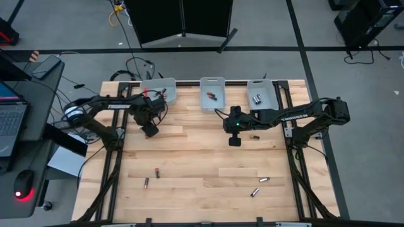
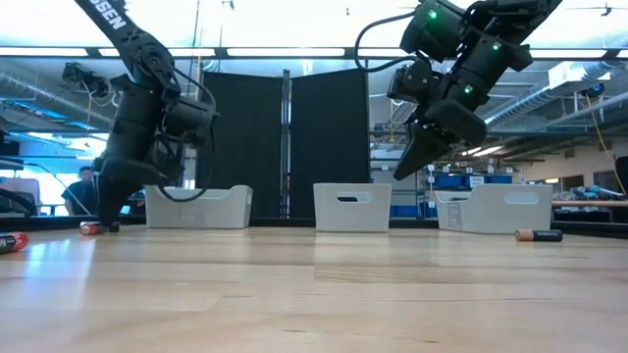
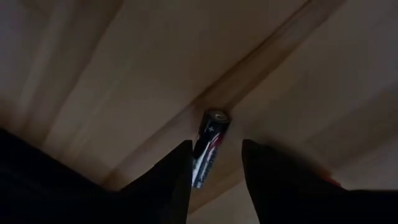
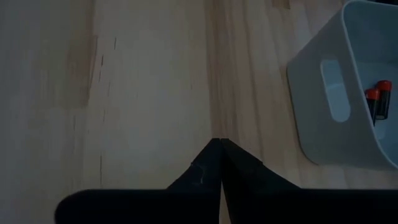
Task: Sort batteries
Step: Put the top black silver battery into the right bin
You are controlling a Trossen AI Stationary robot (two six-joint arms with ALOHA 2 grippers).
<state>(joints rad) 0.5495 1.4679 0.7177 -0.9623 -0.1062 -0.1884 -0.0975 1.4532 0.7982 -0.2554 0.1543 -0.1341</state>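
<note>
Pale wooden tabletop (image 1: 202, 161) with loose batteries (image 1: 151, 178) nearest; left gripper (image 3: 214, 165), fingers apart astride one battery (image 3: 208, 146), right gripper (image 4: 221, 163) raised, fingers together; three bins (image 1: 212, 93) behind, black panels (image 2: 285, 147) beyond.

overhead light lands even and soft on the pale table (image 1: 208, 157) in the high view, while at table height bright ceiling strips blaze behind both arms and leave them near silhouettes. the left wrist view sits dim and murky, a battery (image 3: 209, 146) catching a faint sheen; the right wrist view is brighter, its near fingers dark and soft.
</note>
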